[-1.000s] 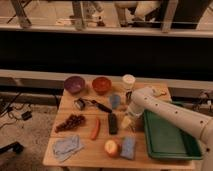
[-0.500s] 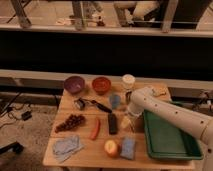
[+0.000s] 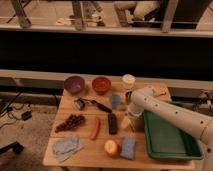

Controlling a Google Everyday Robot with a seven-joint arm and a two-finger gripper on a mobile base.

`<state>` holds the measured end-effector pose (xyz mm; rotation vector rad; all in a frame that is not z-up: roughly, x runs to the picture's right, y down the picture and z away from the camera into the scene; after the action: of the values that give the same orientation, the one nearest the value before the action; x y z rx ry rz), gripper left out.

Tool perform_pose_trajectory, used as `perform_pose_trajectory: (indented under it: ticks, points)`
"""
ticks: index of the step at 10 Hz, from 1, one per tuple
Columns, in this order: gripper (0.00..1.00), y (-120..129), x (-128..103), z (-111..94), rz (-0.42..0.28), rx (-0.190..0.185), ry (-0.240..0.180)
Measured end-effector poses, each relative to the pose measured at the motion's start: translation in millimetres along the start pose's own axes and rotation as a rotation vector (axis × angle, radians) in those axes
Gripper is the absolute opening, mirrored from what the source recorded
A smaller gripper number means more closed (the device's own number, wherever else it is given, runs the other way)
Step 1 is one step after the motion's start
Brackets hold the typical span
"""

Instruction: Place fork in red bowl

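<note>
The red bowl [image 3: 101,85] stands at the back of the wooden table [image 3: 85,159], between a purple bowl [image 3: 74,84] and a white cup [image 3: 128,81]. My gripper [image 3: 129,120] hangs from the white arm [image 3: 165,112] that reaches in from the right. It points down at the table just right of the black rectangular bar [image 3: 113,123], well in front of the red bowl. The fork does not show; the spot under the gripper is hidden by the gripper itself.
A green tray [image 3: 167,136] lies right of the gripper. A black-handled utensil [image 3: 95,105], a blue object [image 3: 115,101], grapes [image 3: 70,121], a red stick-shaped item [image 3: 95,129], an apple [image 3: 112,147], a blue sponge [image 3: 128,147] and a blue cloth [image 3: 67,146] lie around.
</note>
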<state>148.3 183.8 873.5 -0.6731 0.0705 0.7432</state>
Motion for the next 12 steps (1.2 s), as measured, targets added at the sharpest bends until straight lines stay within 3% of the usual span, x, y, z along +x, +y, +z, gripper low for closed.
perform_pose_trajectory:
  ticks: [1, 4, 5, 12]
  points:
    - [0.78, -0.2, 0.5, 1.0, -0.001, -0.002, 0.0]
    - [0.51, -1.1, 1.0, 1.1, -0.003, 0.0, 0.001]
    - [0.46, -0.4, 0.3, 1.1, -0.004, -0.002, 0.001]
    - [0.43, 0.9, 0.6, 1.0, -0.013, -0.001, 0.007]
